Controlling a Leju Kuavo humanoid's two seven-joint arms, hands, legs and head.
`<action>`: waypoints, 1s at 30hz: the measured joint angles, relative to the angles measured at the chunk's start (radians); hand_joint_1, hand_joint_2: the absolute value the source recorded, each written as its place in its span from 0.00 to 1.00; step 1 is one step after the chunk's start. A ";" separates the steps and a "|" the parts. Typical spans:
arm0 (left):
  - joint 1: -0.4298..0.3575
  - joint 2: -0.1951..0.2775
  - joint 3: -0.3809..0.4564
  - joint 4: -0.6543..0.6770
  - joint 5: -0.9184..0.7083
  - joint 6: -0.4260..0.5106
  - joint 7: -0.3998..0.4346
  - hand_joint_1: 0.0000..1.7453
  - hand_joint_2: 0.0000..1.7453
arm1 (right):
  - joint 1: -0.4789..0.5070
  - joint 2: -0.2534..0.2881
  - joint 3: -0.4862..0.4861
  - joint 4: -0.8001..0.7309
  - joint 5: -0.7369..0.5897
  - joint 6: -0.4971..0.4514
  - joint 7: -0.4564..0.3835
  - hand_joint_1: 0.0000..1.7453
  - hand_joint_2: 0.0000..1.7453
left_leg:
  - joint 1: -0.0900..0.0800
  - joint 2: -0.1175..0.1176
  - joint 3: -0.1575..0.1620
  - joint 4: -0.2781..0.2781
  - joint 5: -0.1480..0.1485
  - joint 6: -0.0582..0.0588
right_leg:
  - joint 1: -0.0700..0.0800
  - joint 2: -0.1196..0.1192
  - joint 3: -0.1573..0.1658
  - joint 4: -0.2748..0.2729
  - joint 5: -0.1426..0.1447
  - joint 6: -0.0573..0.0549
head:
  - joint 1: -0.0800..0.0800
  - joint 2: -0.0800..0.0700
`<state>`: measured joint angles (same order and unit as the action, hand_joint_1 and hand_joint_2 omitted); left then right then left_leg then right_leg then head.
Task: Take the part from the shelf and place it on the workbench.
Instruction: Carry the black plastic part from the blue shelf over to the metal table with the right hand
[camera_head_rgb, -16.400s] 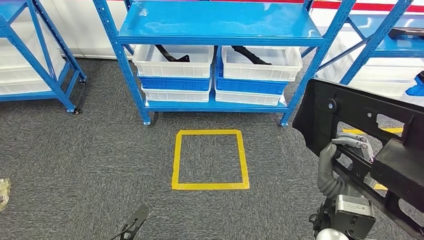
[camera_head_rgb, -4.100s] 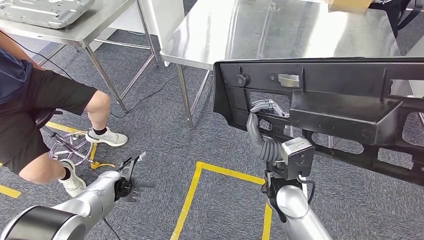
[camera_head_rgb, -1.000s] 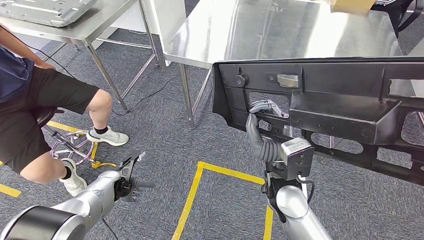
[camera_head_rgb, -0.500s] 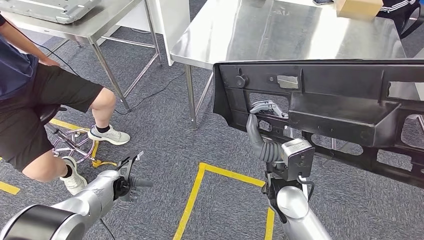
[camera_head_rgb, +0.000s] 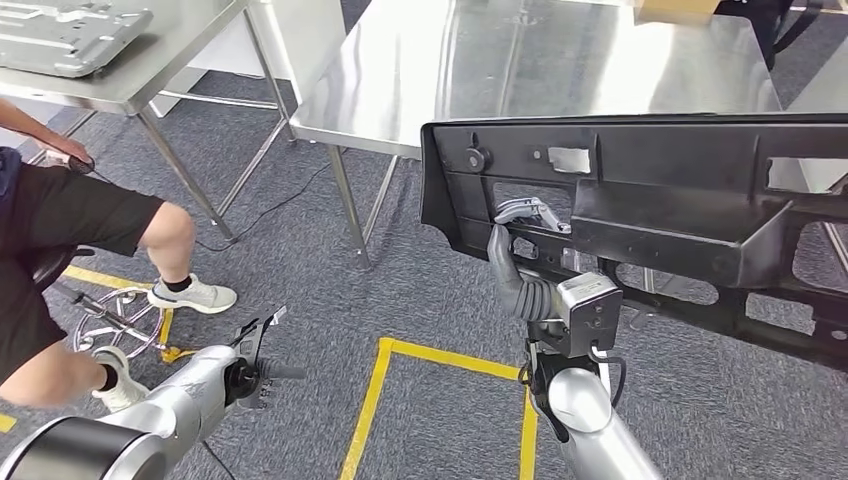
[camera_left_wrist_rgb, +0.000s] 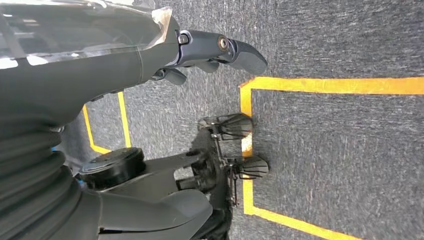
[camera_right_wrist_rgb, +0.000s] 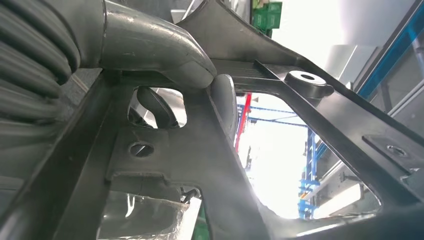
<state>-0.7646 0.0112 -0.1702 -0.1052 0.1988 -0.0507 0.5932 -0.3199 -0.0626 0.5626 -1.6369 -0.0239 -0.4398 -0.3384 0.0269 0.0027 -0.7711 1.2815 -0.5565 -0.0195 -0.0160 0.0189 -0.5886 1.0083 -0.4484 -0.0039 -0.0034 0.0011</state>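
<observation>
The part (camera_head_rgb: 660, 200) is a large black plastic panel with cut-outs and a box-shaped pocket. My right hand (camera_head_rgb: 520, 250) grips it through a cut-out near its left end and holds it up in the air. Close up, the thumb (camera_right_wrist_rgb: 150, 45) presses on a rib of the part (camera_right_wrist_rgb: 210, 165). The steel workbench (camera_head_rgb: 500, 60) stands just beyond the panel, its top shiny, with a cardboard box at its far edge. My left hand (camera_head_rgb: 258, 355) hangs low at my side over the carpet, holding nothing, its fingers (camera_left_wrist_rgb: 220, 50) loosely extended.
A person (camera_head_rgb: 70, 220) sits on a stool at the left, legs out toward me. A second steel table (camera_head_rgb: 130, 70) with a grey tray (camera_head_rgb: 60, 35) stands behind them. Yellow tape (camera_head_rgb: 440, 360) marks a square on the carpet below the part.
The whole view has shifted: the workbench and the seated person slid left in the picture as the camera moved. The part stays held in my right hand as before.
</observation>
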 joint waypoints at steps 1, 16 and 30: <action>0.001 0.000 0.000 0.000 0.000 0.000 0.000 0.00 1.00 | 0.001 0.000 0.000 0.000 0.000 0.000 0.000 1.00 1.00 | -0.002 -0.001 -0.003 -0.029 0.023 0.006 | 0.003 0.004 0.011 0.000 -0.009 0.000 | 0.000 0.000; 0.000 0.000 0.000 0.000 0.000 -0.001 0.000 0.00 1.00 | 0.002 -0.003 0.000 0.001 0.001 0.000 0.000 1.00 1.00 | -0.022 -0.008 0.168 -0.313 0.150 0.069 | 0.002 -0.007 -0.151 0.245 -0.106 0.049 | 0.008 0.000; 0.001 -0.002 0.000 0.004 0.000 0.000 0.000 0.00 1.00 | 0.002 -0.003 0.000 0.002 0.000 0.000 0.000 1.00 1.00 | -0.016 -0.005 0.013 -0.011 0.012 0.008 | 0.000 -0.011 -0.020 -0.024 0.041 -0.001 | 0.004 0.000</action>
<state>-0.7633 0.0093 -0.1701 -0.1014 0.1992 -0.0507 0.5932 -0.3180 -0.0652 0.5628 -1.6350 -0.0238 -0.4399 -0.3384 0.0110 -0.0023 -0.7577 1.2707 -0.5449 -0.0115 -0.0163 0.0075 -0.6084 0.9847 -0.4077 -0.0052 0.0002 0.0011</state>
